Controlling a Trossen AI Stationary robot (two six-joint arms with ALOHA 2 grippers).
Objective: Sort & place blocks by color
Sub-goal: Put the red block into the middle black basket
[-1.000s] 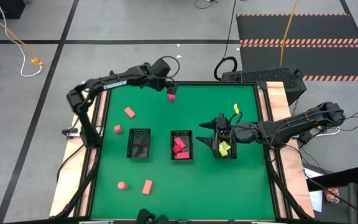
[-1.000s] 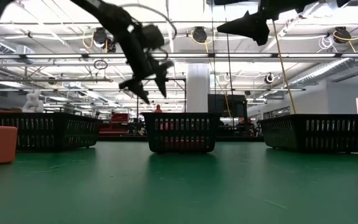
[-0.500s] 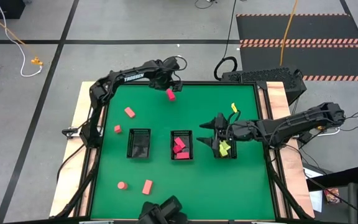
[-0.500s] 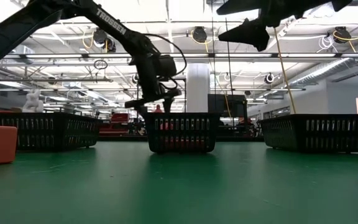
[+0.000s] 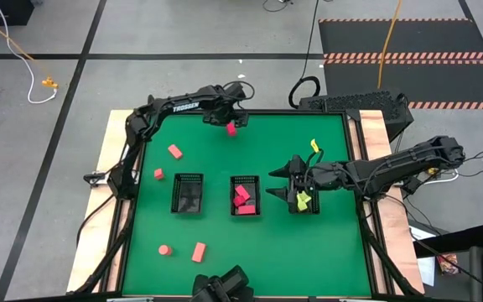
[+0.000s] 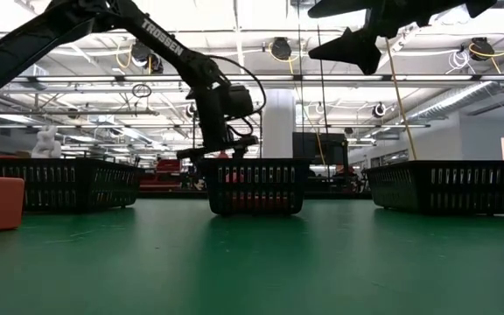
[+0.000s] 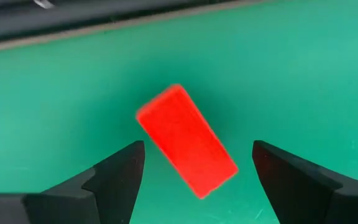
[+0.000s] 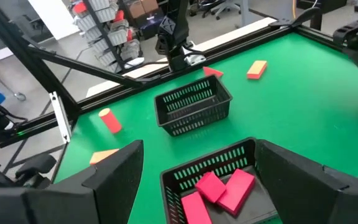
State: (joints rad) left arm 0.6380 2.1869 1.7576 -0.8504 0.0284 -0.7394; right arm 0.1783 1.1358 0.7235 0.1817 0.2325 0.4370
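Note:
A pink-red bar block (image 5: 231, 128) lies flat on the green mat near the table's far edge. My left gripper (image 5: 232, 120) is open and points down over it. In the left wrist view the block (image 7: 187, 141) lies slantwise between the two fingers (image 7: 114, 177) without touching them. My right gripper (image 5: 275, 182) is open and empty, high above the mat between the middle basket (image 5: 244, 195) and the right basket (image 5: 303, 201). The middle basket holds pink-red blocks (image 8: 219, 186). The right basket holds yellow-green blocks (image 5: 302, 200). No yellow-green block (image 5: 314, 146) lies on the mat.
The left black mesh basket (image 5: 187, 193) stands left of the middle one. Salmon-red blocks lie on the mat at the left (image 5: 175, 151), (image 5: 158, 174) and near the front (image 5: 198, 251), with a salmon-red cylinder (image 5: 165, 249). The mat's right front is bare.
My left gripper has gone down to the pink-red bar block, so that its open fingers now stand on either side of it. The block has stayed where it was.

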